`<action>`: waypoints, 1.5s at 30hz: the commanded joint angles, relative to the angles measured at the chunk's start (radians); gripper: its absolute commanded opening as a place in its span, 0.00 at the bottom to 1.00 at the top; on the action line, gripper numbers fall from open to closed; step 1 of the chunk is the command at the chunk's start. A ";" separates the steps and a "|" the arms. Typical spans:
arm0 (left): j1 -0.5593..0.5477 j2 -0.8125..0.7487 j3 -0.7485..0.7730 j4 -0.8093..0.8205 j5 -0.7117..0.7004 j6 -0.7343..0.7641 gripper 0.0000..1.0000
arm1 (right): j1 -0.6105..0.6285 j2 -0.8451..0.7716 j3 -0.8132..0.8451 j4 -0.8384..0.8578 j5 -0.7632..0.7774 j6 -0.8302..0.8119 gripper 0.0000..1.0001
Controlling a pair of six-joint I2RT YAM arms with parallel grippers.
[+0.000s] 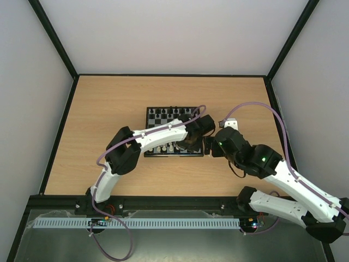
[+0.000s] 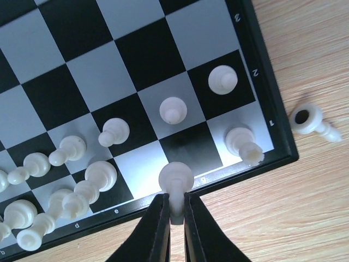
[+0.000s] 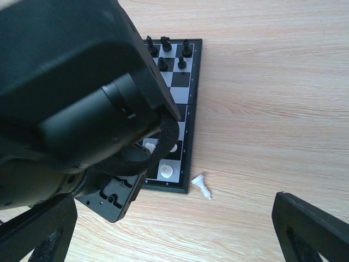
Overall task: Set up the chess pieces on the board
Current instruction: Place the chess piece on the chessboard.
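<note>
The left pincer (image 2: 174, 204) is shut tight on a white piece (image 2: 175, 177) at the board's (image 2: 263, 94) near edge, by the right corner. Best to lower it straight onto the empty dark square (image 2: 191, 146), then let go slowly. The right pincer (image 3: 174, 218) hangs wide open, holding nothing.

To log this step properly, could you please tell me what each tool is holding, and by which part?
Left tool pinches a white piece by its narrow stem, round end protruding. Right tool is open, empty.
</note>
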 commanded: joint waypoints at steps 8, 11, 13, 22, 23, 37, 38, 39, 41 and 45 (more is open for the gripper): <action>-0.005 0.067 0.032 -0.025 0.020 0.027 0.08 | -0.005 -0.018 -0.017 0.012 -0.016 -0.024 0.99; -0.006 0.069 0.032 -0.011 0.020 0.029 0.08 | -0.005 -0.018 -0.020 0.013 -0.020 -0.025 0.99; -0.007 0.071 0.034 -0.004 0.022 0.030 0.08 | -0.005 -0.018 -0.021 0.014 -0.022 -0.026 0.99; -0.007 0.079 0.034 0.016 0.024 0.035 0.08 | -0.005 -0.018 -0.023 0.015 -0.027 -0.029 0.99; -0.007 0.080 0.035 0.018 0.025 0.035 0.08 | -0.005 -0.018 -0.022 0.015 -0.028 -0.030 0.99; -0.004 0.093 0.037 0.032 0.028 0.046 0.10 | -0.005 -0.018 -0.025 0.018 -0.037 -0.033 0.99; -0.004 0.093 0.035 0.031 0.027 0.045 0.11 | -0.005 -0.019 -0.027 0.018 -0.036 -0.033 0.99; -0.003 0.091 0.034 0.029 0.025 0.046 0.11 | -0.004 -0.020 -0.026 0.019 -0.036 -0.033 0.99; -0.004 0.089 0.032 0.029 0.022 0.045 0.12 | -0.005 -0.020 -0.026 0.020 -0.038 -0.033 0.99; -0.003 0.090 0.032 0.027 0.019 0.046 0.14 | -0.004 -0.021 -0.027 0.021 -0.041 -0.035 0.99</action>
